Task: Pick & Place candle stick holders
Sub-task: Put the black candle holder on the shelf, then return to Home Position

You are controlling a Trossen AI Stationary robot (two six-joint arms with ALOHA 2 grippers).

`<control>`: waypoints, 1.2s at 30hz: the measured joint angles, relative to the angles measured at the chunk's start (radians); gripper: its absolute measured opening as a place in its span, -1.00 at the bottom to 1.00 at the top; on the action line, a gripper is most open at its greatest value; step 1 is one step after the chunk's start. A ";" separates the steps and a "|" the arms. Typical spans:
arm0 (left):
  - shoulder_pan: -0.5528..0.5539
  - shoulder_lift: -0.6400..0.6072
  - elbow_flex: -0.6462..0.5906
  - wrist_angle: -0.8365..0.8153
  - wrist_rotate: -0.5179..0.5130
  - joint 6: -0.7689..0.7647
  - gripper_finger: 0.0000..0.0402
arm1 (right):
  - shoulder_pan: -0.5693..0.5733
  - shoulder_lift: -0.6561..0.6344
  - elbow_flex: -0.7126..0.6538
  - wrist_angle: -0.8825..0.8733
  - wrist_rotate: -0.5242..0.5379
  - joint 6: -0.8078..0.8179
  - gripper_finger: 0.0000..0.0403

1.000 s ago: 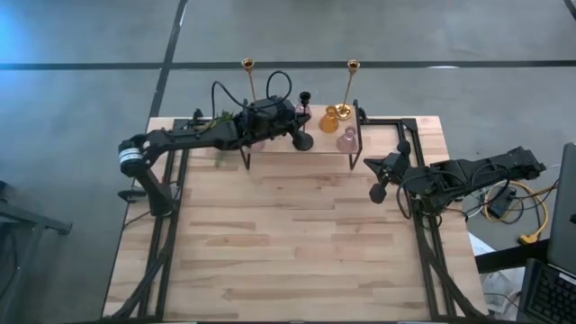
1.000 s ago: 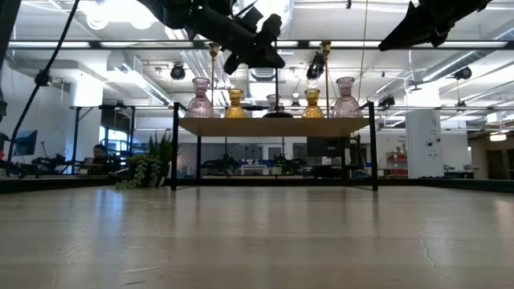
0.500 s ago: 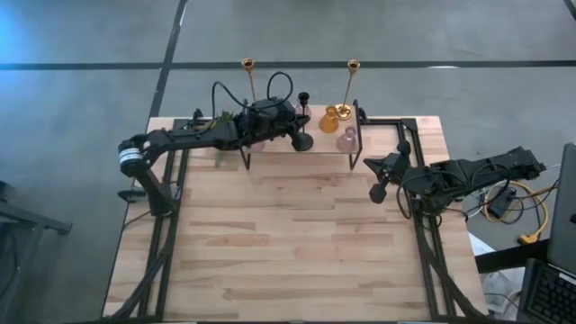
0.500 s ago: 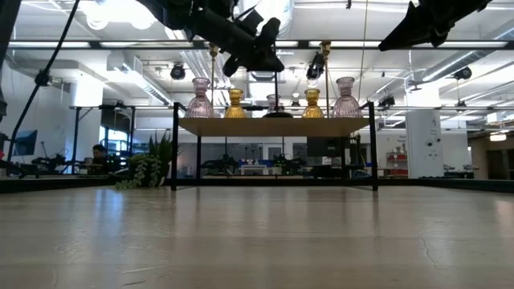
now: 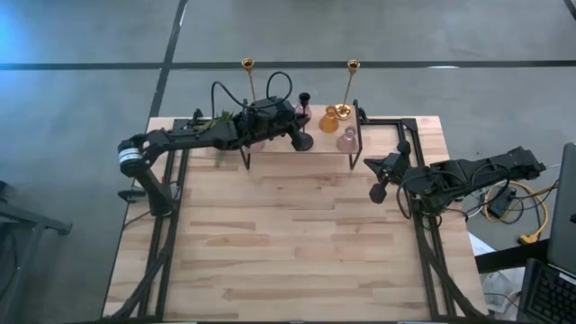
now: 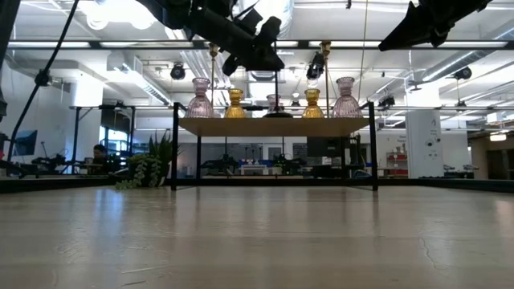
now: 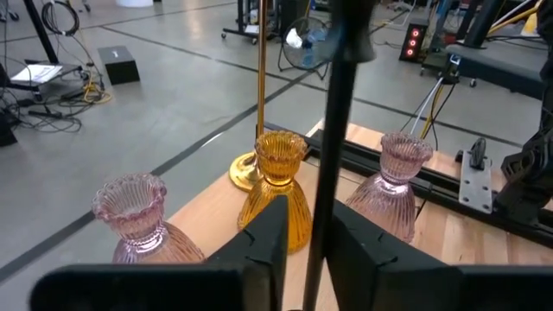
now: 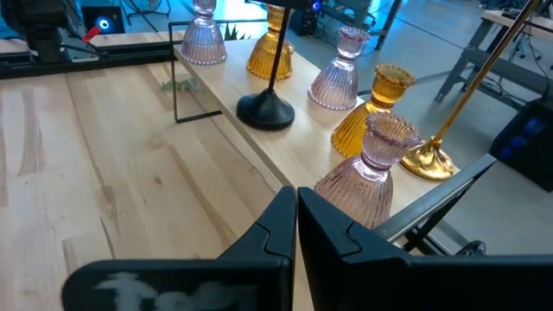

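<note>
No writing reads anywhere. The left pincer point(image 7: 309, 238) stands slightly parted around the black holder's slim stem point(image 7: 333, 130); ribbed pink glass holder point(image 7: 393, 186) and amber one point(image 7: 278, 186) stand beyond. The right pincer point(image 8: 296, 216) is clenched.

The left gripper point(image 7: 313, 250) has loosened around the black holder's stem point(image 7: 333, 147).

Bright overhead ceiling lights, soft shadows
</note>
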 joint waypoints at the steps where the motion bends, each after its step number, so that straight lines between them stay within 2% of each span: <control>1: 0.000 0.000 0.000 -0.001 0.000 0.000 -0.61 | 0.000 0.000 0.000 0.000 0.000 0.000 -0.96; 13: 0.000 -0.003 0.000 -0.006 0.000 -0.005 -0.08 | 0.000 0.000 0.000 0.000 0.000 0.000 -0.96; 18: 0.000 -0.023 0.000 -0.043 0.000 -0.004 0.07 | 0.000 0.000 0.000 0.000 0.000 0.000 -0.96; 24: 0.000 -0.073 0.000 -0.118 0.004 -0.010 0.09 | 0.000 0.000 0.000 0.001 0.000 0.000 -0.96; 30: -0.008 -0.153 0.000 -0.261 0.012 -0.011 0.09 | 0.000 0.000 0.000 0.001 0.000 0.004 -0.96; 36: -0.040 -0.252 -0.002 -0.397 0.064 -0.011 0.09 | 0.000 0.000 0.000 0.002 0.000 0.003 -0.96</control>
